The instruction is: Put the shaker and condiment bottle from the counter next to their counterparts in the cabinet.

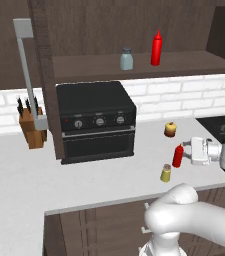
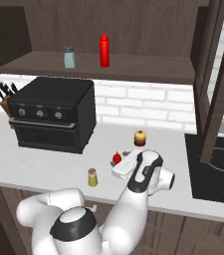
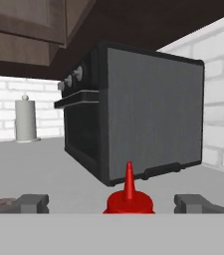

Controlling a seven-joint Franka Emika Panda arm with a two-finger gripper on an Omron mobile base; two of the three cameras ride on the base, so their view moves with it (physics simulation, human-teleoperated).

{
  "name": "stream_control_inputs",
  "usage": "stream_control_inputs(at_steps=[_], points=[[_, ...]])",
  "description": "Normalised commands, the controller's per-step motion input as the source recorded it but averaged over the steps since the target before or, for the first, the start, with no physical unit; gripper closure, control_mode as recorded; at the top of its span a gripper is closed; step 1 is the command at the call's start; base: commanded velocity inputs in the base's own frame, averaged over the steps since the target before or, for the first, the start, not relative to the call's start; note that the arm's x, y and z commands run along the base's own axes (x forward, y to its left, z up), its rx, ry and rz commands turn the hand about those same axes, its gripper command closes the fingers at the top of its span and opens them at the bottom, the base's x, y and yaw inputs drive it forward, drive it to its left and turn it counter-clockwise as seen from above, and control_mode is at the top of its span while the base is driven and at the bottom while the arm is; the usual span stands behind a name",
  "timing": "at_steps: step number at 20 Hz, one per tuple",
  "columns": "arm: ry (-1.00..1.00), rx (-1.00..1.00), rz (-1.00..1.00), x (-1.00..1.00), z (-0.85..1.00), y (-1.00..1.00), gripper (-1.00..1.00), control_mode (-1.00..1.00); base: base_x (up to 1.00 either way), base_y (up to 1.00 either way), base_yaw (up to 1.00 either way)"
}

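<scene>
The gripper (image 3: 118, 203) stands level and low over the counter (image 1: 24, 180), jaws spread wide with nothing between them but air, and the condiment bottle (image 1: 178, 155) sits upright just ahead of the fingertips; in the hand view its red nozzle rises midway between the two fingertips (image 3: 30, 203), touching neither. That sideways approach makes sense to me: a tall, narrow squeeze bottle is best clamped across its body. From the bottle, the yellow shaker (image 1: 165, 173) stands just beside at about seven o'clock in the left base view, and the round yellow-and-red lump (image 1: 170, 129) lies near at eleven o'clock. The black toaster oven (image 1: 96, 120) sits well apart at nine o'clock. Up at twelve o'clock, on the open shelf of the cabinet (image 1: 194, 62), the taller red bottle (image 1: 156, 48) and the pale blue-grey shaker (image 1: 126, 59) wait side by side, with bare shelf beside each. I judge moving forward to bring the bottle between the jaws is the next thing needed; a pinch too near the nozzle could tip it.
</scene>
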Motion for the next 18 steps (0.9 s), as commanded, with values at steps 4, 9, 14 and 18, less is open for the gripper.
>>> stream_control_inputs(at_steps=[4, 9, 14, 18], points=[[0.0, 0.0, 0.0, 0.07, 0.0, -0.02, -1.0, -1.0, 0.0, 0.0, 0.0], [0.0, 0.0, 0.0, 0.11, -0.09, 0.0, -1.0, -1.0, 0.0, 0.0, 0.0], [0.03, 0.0, 0.0, 0.14, -0.26, 0.0, -1.0, -1.0, 0.0, 0.0, 0.0], [0.03, 0.0, 0.0, 0.16, -0.25, 0.0, -1.0, -1.0, 0.0, 0.0, 0.0]])
